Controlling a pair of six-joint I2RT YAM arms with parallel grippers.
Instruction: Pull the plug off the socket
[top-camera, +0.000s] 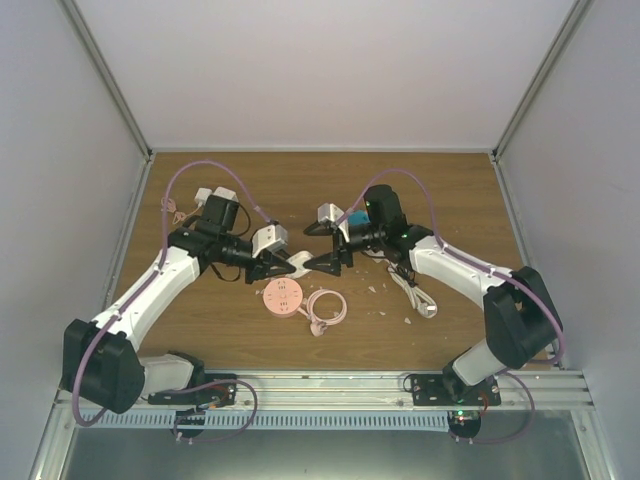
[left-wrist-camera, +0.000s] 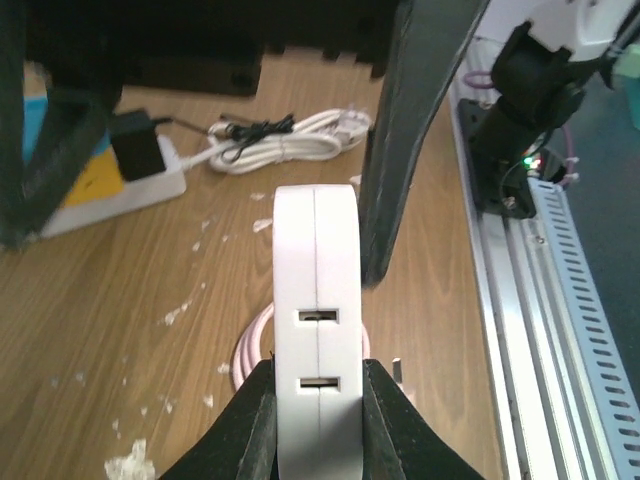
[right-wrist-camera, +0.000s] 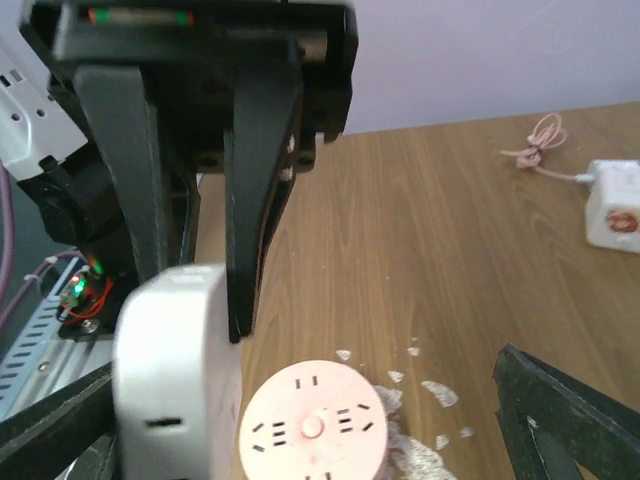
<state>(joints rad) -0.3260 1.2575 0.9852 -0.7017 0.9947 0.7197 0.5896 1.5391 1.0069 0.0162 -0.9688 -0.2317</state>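
The left end effector grips the white socket block to brace it, while the open right end effector faces it.

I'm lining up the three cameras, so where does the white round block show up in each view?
Top external: white round block at table centre, between the two arms' grippers.
Left wrist: bottom centre, seen edge-on, filling the middle of the picture.
Right wrist: lower left, blurred, just left of the pink socket.
Shared landmark: the left gripper, shut on the block in every view.
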